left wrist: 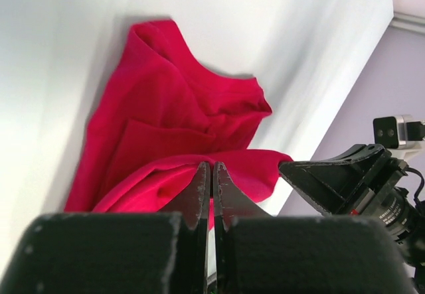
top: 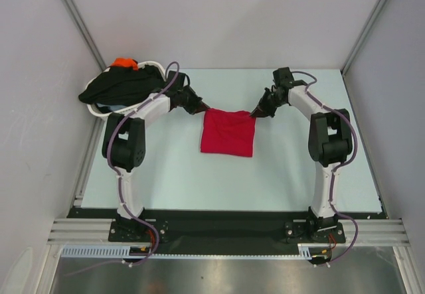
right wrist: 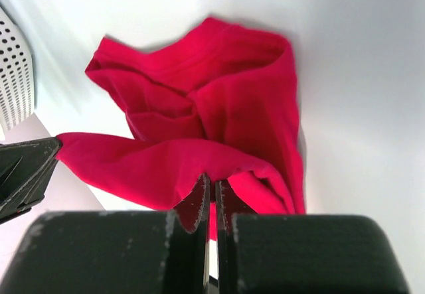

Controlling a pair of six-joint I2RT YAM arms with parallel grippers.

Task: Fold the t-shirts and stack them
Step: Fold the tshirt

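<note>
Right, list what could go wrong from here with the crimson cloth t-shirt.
The left gripper and right gripper pinch only the far corners of the crimson cloth t-shirt; one may slip free.
The cloth bunches between the grips, so the fold may land crooked.
The left arm runs close by the white woven plastic basket and could snag the black cloth shirt draped over it.

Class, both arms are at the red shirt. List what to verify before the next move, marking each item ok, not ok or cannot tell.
1. Left gripper shut on a far corner of the red shirt: ok.
2. Right gripper shut on the other far corner: ok.
3. Near edge resting on the table: ok.
4. Cloth smooth near the grips: not ok, bunched.
5. Black shirt and orange shirt out of the way at the basket: ok.
6. All layers pinched: cannot tell.
</note>
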